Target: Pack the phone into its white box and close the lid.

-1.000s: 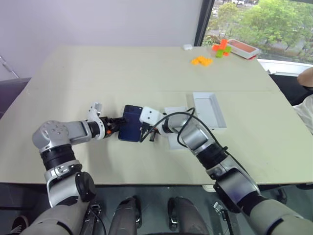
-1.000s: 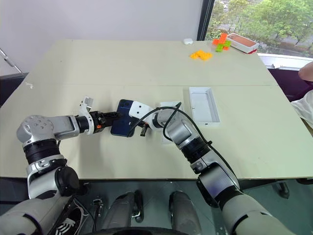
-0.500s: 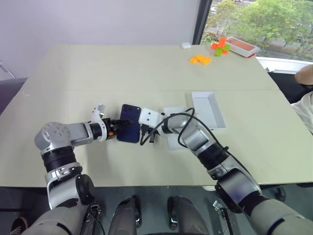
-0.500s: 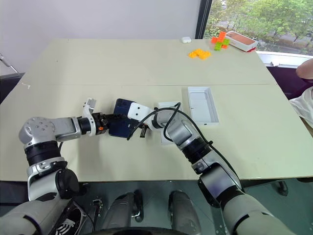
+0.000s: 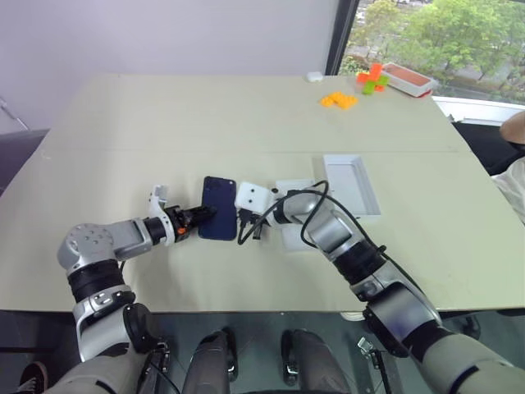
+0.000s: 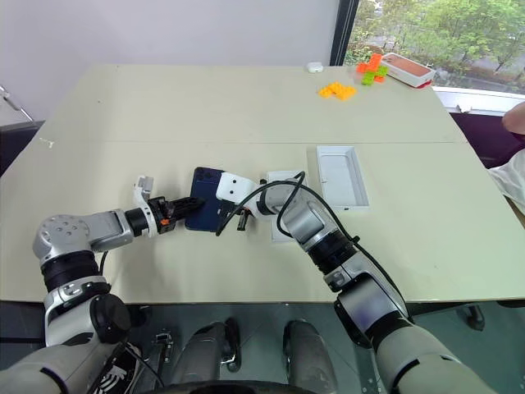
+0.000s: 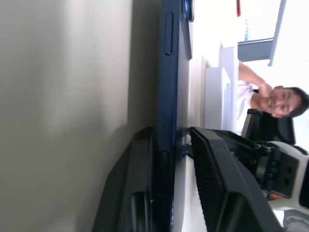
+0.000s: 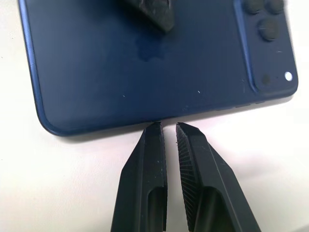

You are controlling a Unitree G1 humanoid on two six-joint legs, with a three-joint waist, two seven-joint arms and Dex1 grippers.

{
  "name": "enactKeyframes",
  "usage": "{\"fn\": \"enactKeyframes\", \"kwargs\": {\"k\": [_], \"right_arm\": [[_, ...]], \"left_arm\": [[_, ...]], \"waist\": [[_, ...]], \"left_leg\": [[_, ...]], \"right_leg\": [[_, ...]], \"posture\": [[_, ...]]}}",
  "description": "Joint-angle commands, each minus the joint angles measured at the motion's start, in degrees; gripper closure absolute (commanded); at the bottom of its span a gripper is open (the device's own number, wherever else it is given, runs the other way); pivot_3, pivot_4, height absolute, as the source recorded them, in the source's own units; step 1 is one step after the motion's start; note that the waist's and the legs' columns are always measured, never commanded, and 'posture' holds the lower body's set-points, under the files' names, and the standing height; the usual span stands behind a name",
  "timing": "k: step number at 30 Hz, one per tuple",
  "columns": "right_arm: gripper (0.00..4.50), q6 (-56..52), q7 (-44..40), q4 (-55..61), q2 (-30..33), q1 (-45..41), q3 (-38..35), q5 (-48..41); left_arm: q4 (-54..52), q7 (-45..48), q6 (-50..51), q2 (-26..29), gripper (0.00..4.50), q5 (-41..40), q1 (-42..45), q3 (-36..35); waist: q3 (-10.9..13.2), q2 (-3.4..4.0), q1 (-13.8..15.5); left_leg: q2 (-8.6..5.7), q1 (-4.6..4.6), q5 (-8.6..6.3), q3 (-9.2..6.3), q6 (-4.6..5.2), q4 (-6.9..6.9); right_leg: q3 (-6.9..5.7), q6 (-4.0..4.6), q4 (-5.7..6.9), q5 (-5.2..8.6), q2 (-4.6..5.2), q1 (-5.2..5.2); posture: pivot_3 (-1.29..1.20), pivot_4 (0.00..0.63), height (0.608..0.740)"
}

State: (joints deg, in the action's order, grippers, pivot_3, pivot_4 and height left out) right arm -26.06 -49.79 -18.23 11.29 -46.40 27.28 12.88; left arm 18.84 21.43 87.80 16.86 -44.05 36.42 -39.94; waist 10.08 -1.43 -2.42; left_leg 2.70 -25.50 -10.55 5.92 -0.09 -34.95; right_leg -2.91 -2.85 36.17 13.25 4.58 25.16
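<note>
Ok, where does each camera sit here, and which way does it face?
Left eye: on the head, looking forward and down over the table; both arms show, meeting at the phone.
Right eye: beside it, same scene, both arms.
Left wrist: looks along the left hand, low over the tabletop; phone's edge between its fingers, a person beyond.
Right wrist: looks down past the right hand at the phone's back.
Shared: both wrist views show the phone; the right one also catches a left fingertip.
</note>
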Motion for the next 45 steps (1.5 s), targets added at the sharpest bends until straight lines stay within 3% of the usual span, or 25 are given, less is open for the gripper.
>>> {"fn": "enactKeyframes", "kwargs": {"k": [1,8,12,15,17,24,27,30,36,45], "right_arm": [[4.02,-0.43,-0.02,1.25,0.6,-0.11,0.51,0.5],[4.02,0.81,-0.71,2.88,1.37,-0.83,-2.01,-1.74],[4.02,-3.43,-1.36,6.29,-0.17,-1.73,-11.29,-11.07],[4.02,-13.53,-4.58,10.67,-0.42,-2.42,-19.96,-22.19],[4.02,-16.11,-5.42,12.69,1.02,-2.36,-21.28,-24.67],[4.02,-17.14,-18.98,24.04,20.55,3.6,-15.59,-27.39],[3.09,-15.07,-21.89,27.49,26.43,5.7,-12.64,-26.14],[1.64,-11.68,-23.72,30.15,31.68,7.43,-8.73,-22.99],[1.64,-8.44,-25.54,33.21,36.57,9.92,-3.64,-19.75],[1.64,-3.93,-21.24,27.12,34.73,9.29,-1.14,-13.35]], "left_arm": [[2.52,0.37,-0.36,-0.41,4.46,-0.37,-1.1,-0.06],[4.27,1.77,0.37,1.32,4.46,-1.8,-1.59,-0.03],[3.04,3.82,1.48,2.9,4.46,-4.64,-1.81,-1.6],[-2.48,6.28,-2.43,3.67,4.46,-6.47,-3.62,-0.9],[-4.88,7.31,-4.26,3.98,4.46,-7.54,-4.41,-0.67],[-16.03,10.06,-8.9,5.74,4.46,-10.65,-7.21,1.54],[-17.47,10.23,-10.22,6.25,4.5,-10.42,-8.05,3.92],[-18.25,10.07,-9.81,6.56,4.5,-12.17,-7.36,4.75],[-17.5,9.27,-10.56,6.96,4.5,-13.28,-6.63,6.06],[-18.23,7.48,-10.68,6.62,4.5,-15.26,-6.85,7.0]], "waist": [[-0.01,0.02,-0.02],[-0.01,0.02,-0.03],[0.0,0.01,-0.12],[0.01,0.01,-0.21],[0.01,0.02,-0.19],[0.06,0.03,0.37],[0.07,0.03,0.06],[0.12,-0.03,0.24],[0.13,-0.05,0.38],[0.15,-0.08,1.48]], "left_leg": [[0.0,0.0,0.0,0.0,0.0,0.0],[-0.01,-0.02,0.0,0.01,0.0,0.0],[0.0,-0.15,0.0,0.01,0.0,0.02],[0.01,-0.32,0.01,0.01,-0.01,0.1],[0.03,-0.44,0.03,0.01,-0.05,0.15],[0.01,-1.6,0.06,0.01,-0.05,-0.05],[0.0,-1.67,0.06,0.05,-0.02,-0.17],[0.02,-1.67,0.07,0.03,0.0,-0.22],[0.06,-1.66,0.21,-0.05,0.22,-0.45],[0.18,-1.72,0.25,-0.09,0.41,-1.19]], "right_leg": [[0.0,0.01,0.0,-0.01,0.01,0.0],[-0.02,0.05,-0.05,-0.03,0.03,0.0],[-0.02,0.05,-0.06,-0.03,0.02,0.08],[0.0,0.04,-0.05,-0.04,0.02,0.07],[0.0,0.03,-0.05,-0.03,0.02,0.2],[-0.06,0.05,-0.12,-0.03,0.05,1.23],[-0.05,0.04,-0.16,-0.03,0.04,1.24],[-0.12,0.03,-0.14,-0.02,-0.02,1.23],[-0.27,0.0,-0.04,-0.02,-0.17,1.12],[-0.3,-0.13,0.04,-0.09,-0.36,0.81]], "posture": [[0.0,0.15,0.74],[0.0,0.15,0.74],[0.0,0.15,0.74],[0.0,0.15,0.74],[0.0,0.15,0.74],[0.0,0.15,0.74],[0.0,0.15,0.74],[0.0,0.15,0.74],[0.0,0.15,0.74],[0.0,0.15,0.74]]}}
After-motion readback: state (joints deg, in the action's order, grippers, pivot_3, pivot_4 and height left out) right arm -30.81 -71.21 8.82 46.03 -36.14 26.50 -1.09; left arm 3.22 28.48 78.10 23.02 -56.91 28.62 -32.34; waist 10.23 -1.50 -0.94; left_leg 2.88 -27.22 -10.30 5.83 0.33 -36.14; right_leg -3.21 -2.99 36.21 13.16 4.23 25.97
